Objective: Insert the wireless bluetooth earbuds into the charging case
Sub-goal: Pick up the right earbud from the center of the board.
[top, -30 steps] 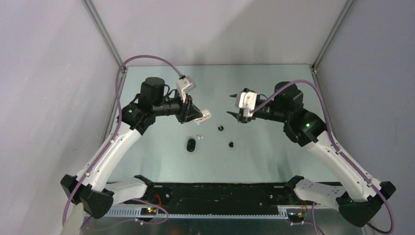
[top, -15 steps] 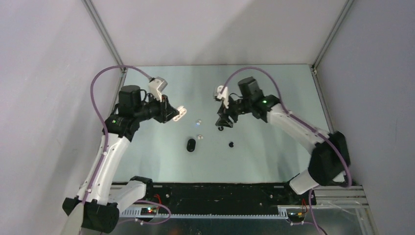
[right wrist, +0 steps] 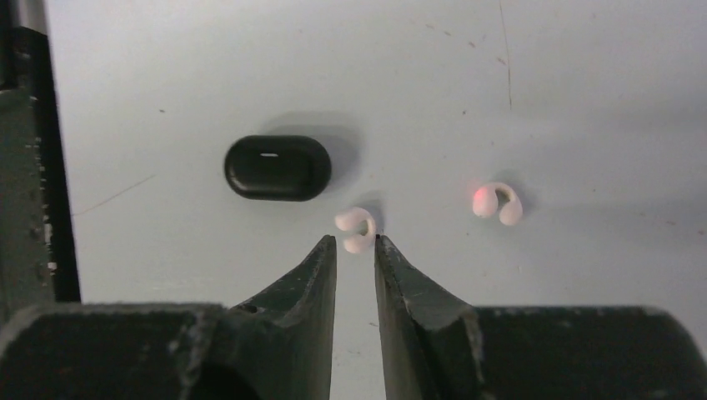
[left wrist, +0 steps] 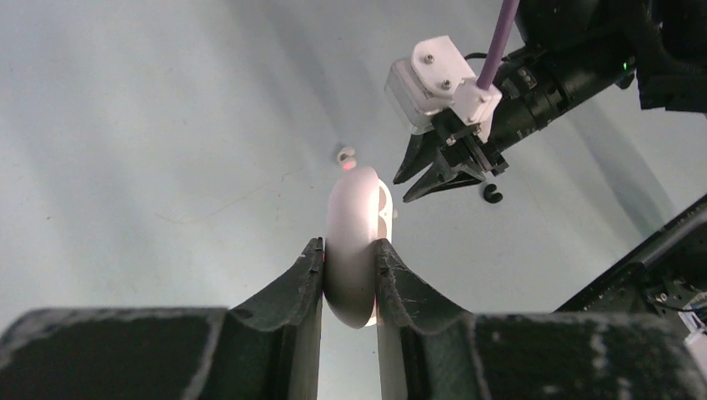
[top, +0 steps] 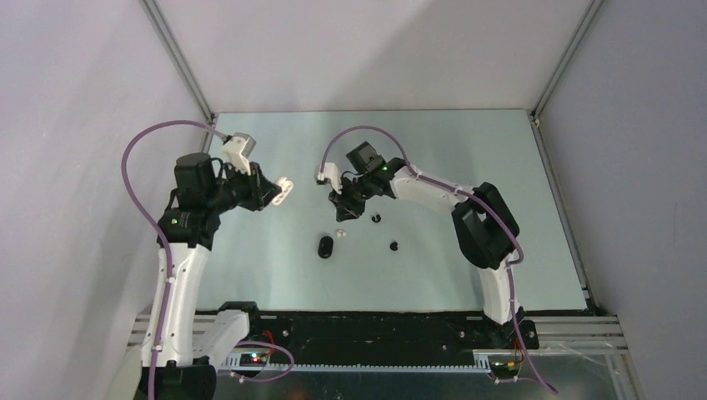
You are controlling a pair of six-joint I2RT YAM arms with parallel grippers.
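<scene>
Glossy black and oval, the charging case lies flat on the pale table near its middle. From here it looks shut: only a smooth top with a small bright streak shows, and nothing can be seen inside it.

None of the four earbuds is in a case. The nearer white bud lies just beside the charging case, apart from it and right in front of the tips of the right gripper. That gripper's fingers stand narrowly parted, with nothing between them. It hangs low over the table, pointing down at the bud. The second white bud lies a little farther off on the side away from the case, with a red glow on one end. From above, the first black bud lies close by the right gripper. The second black bud lies nearer the arm bases, well apart from the charging case.

Over on the left side, the left gripper is raised above the table and pinches a white case on edge between its two fingers. The white shell is rounded like a pebble and sticks out past the fingertips. Its far side shows a lighter recess, but I cannot tell whether it is open or whether anything sits inside it.
</scene>
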